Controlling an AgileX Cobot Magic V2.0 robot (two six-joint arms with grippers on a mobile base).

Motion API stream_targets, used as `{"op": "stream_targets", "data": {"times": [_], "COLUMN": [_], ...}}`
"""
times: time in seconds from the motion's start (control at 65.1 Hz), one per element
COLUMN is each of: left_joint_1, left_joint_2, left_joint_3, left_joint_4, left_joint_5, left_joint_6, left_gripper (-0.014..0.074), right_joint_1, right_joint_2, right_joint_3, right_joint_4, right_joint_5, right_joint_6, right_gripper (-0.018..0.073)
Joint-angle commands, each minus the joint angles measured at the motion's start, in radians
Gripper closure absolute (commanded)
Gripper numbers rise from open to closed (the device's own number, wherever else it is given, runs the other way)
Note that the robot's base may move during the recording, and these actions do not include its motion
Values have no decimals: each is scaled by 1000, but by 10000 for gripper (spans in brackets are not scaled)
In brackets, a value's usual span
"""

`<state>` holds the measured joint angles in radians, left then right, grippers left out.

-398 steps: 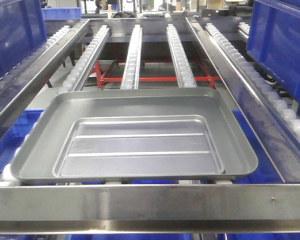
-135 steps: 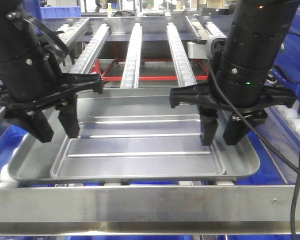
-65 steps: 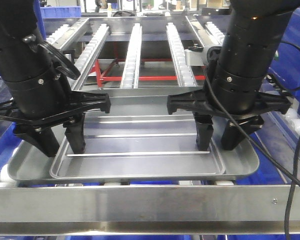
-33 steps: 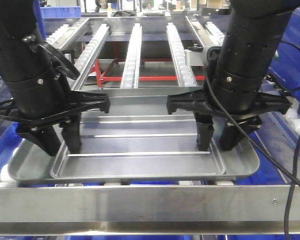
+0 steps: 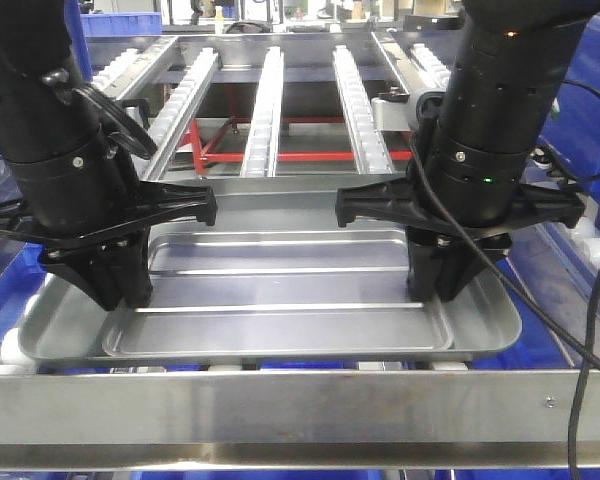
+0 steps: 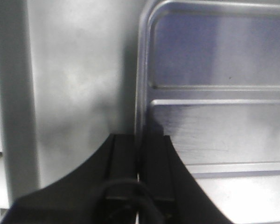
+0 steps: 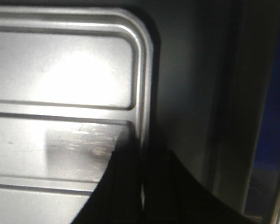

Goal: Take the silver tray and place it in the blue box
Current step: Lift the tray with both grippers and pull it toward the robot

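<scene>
Both pairs of fingers have snapped together since a moment ago, so the left claw (image 5: 120,298) and right claw (image 5: 440,290) now pinch the rim at opposite ends of the smaller tray (image 5: 280,290), which lies crosswise between them inside a larger one on the rollers (image 5: 265,100), both arms upright.

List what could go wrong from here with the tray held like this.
1. The left gripper and right gripper each pinch the silver tray only by the thin rim where it sits inside a larger tray. So shallow a hold may slip on lifting.
2. The grips sit at opposite ends, so uneven lifting would likely tilt or twist it.
3. The steel bar runs right along its near edge and could catch it.
</scene>
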<state>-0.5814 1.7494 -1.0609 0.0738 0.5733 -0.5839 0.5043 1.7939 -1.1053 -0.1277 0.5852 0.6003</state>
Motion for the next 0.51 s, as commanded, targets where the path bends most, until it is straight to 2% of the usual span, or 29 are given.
{"op": "stream_targets", "data": {"times": [0.0,0.292,0.415,0.491], "left_joint_1": [-3,-12,-38,-51], "left_joint_2": [-55,-219,-302,-354], "left_joint_3": [-45,-68,-30,13], "left_joint_4": [-1,7,81,94], "left_joint_5": [10,162,225,228], "left_joint_6": [-6,-8,-116,-142], "left_gripper": [700,700,700,700], "right_joint_1": [-2,8,28,43], "right_joint_2": [-64,-238,-300,-333], "right_joint_3": [-21,-20,-1,30], "right_joint_4": [-17,-17,-18,-18], "right_joint_5": [-9,98,134,132], "right_joint_6": [-10,26,78,111], "right_gripper": [500,500,500,500]}}
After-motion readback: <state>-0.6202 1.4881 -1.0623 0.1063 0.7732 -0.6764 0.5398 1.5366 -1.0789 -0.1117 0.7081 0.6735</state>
